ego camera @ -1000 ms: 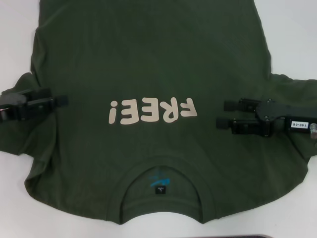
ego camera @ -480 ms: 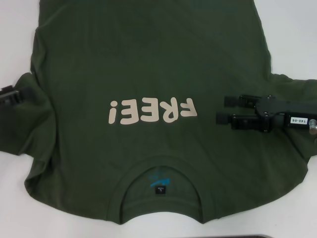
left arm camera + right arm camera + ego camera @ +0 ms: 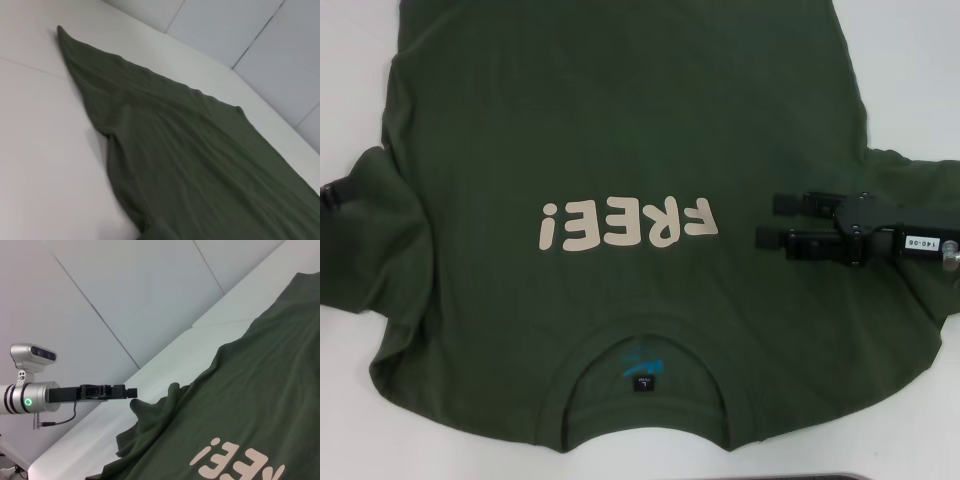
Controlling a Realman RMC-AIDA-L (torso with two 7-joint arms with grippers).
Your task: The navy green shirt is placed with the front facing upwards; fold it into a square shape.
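Note:
The dark green shirt (image 3: 620, 130) lies spread flat on the white table, front up. Its cream "FREE!" lettering (image 3: 628, 224) is at the centre, and the collar with its dark label (image 3: 645, 382) lies nearest me. My right gripper (image 3: 768, 222) is open over the shirt's chest, just right of the lettering, with nothing between its fingers. Only the tip of my left gripper (image 3: 334, 194) shows at the left edge, beside the bunched sleeve (image 3: 380, 240). The right wrist view shows the left gripper (image 3: 133, 391) next to that sleeve's raised fold. The left wrist view shows the shirt's cloth (image 3: 200, 155), the table and the wall panels.
Bare white table (image 3: 910, 70) surrounds the shirt on both sides and at the near corners. A dark edge (image 3: 840, 477) runs along the bottom of the head view. Pale wall panels (image 3: 125, 290) stand behind the table.
My left gripper has pulled back to the left, off the shirt's chest to the edge of the view. The right gripper has barely shifted.

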